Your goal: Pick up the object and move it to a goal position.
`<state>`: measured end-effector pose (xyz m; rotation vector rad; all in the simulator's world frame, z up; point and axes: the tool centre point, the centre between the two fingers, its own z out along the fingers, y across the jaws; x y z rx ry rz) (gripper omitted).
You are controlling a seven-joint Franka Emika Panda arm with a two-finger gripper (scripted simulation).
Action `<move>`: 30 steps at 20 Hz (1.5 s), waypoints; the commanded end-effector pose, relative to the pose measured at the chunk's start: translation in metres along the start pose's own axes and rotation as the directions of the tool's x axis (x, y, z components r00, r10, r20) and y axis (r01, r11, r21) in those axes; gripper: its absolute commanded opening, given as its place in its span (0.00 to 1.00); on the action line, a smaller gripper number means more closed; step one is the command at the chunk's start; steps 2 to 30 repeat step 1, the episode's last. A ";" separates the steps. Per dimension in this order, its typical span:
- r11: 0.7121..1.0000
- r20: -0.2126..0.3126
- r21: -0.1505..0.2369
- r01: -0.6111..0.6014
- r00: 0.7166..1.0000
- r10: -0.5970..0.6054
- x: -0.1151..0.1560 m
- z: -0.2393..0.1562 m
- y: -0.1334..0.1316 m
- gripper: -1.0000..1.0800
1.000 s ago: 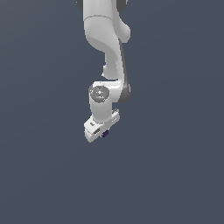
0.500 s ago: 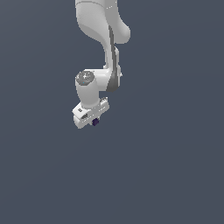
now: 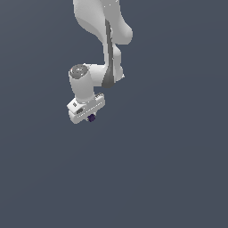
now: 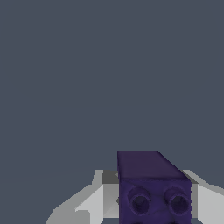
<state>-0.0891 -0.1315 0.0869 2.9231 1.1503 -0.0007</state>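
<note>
The dark purple cube [image 3: 91,118] shows as a tiny dark spot just under the white gripper [image 3: 89,116] in the exterior view, held off the grey ground. In the wrist view the cube [image 4: 153,188] fills the space between the two white fingers [image 4: 94,203], which press on its sides. Its near face has raised round hollow studs. The gripper is shut on the cube. The white arm comes down from the top of the exterior view and bends towards that view's left.
A plain dark grey surface [image 3: 169,178] fills both views. No other object or marker shows in either view.
The gripper has moved up and towards the exterior view's left, with the cube still in it. The wrist has turned a little.
</note>
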 end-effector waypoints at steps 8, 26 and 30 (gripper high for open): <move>1.000 0.000 0.000 0.002 1.000 -0.002 -0.003 -0.001 0.000 0.00; 1.000 0.000 0.000 0.002 1.000 -0.002 -0.003 -0.001 0.000 0.00; 1.000 0.000 0.000 0.002 1.000 -0.002 -0.003 -0.001 0.000 0.00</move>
